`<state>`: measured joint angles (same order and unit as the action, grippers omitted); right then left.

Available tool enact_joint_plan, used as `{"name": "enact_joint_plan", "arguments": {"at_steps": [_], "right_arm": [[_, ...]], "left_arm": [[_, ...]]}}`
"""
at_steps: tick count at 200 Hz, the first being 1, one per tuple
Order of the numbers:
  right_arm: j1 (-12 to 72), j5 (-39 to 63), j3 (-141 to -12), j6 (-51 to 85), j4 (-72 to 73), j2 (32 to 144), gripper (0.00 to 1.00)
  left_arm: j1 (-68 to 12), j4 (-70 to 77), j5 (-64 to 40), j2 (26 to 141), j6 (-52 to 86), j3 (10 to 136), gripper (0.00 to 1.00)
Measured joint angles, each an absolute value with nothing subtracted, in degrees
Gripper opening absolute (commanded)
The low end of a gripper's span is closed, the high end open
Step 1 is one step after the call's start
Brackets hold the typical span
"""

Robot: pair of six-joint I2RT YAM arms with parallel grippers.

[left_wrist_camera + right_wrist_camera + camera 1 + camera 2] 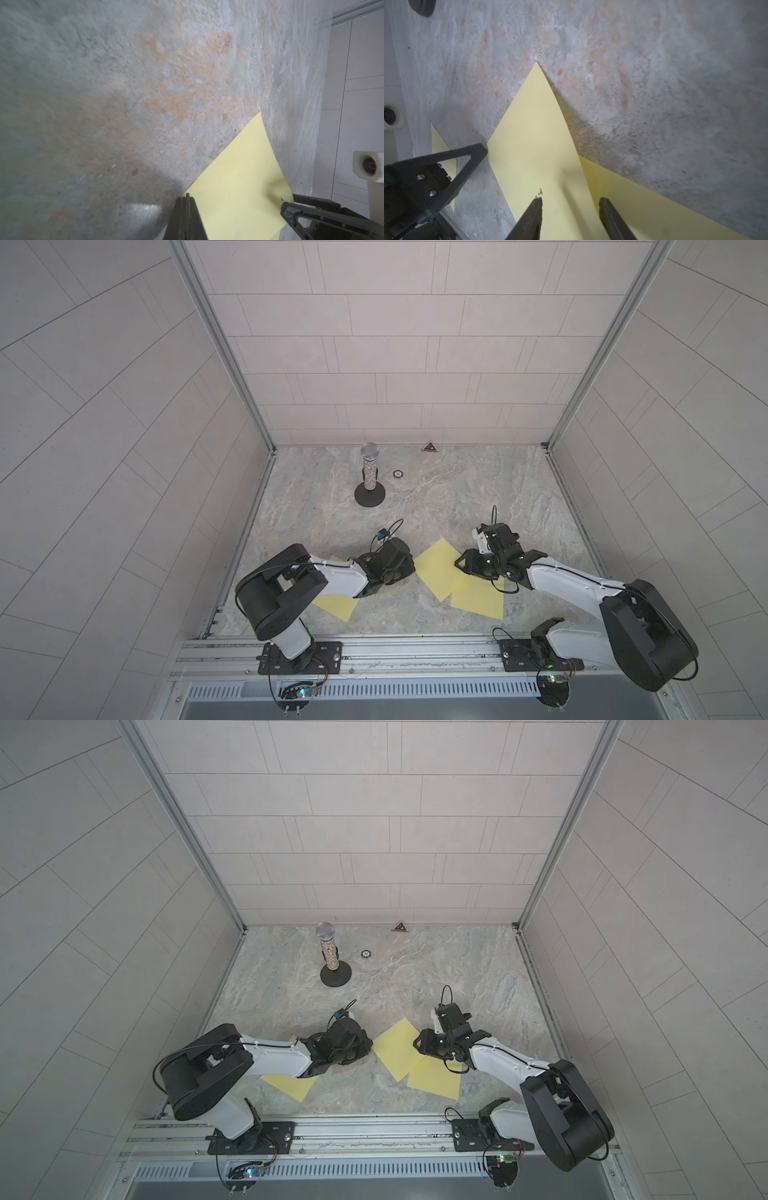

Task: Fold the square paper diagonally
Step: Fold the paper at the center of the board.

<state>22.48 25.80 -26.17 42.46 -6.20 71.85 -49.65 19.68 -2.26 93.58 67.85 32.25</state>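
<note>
The square paper [434,568] [395,1052] is a yellow sheet lying as a diamond between the two arms on the marble table. My left gripper [411,567] [186,197] is shut, its tip resting at the sheet's left corner; I cannot tell whether paper is pinched. In the right wrist view the square paper [533,145] curls up along one edge. That raised edge passes between the fingers of my right gripper [571,202] [458,562], which is open. One of the right gripper's fingers [291,207] shows at the far corner in the left wrist view.
A second yellow sheet [478,601] [654,207] lies partly under the square paper, below my right gripper. A third sheet [336,605] lies under the left arm. A microphone on a black stand [369,477], a small round disc [397,474] and a triangle marker [429,446] stand at the back.
</note>
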Motion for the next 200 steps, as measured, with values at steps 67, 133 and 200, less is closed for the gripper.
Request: {"name": "enact_joint_plan", "arguments": {"at_steps": [67,133,200], "right_arm": [[19.3,27.4,-25.8,40.5,-8.9,68.4,0.32],[18.3,27.7,-25.8,39.0,-12.8,65.6,0.28],[17.9,27.6,-25.1,38.5,-14.1,63.9,0.12]], "left_arm": [[-49.6,19.7,-2.3,93.6,67.4,32.2,0.0],[-49.6,19.7,-2.3,93.6,67.4,32.2,0.0],[-49.6,19.7,-2.3,93.6,67.4,32.2,0.0]]}}
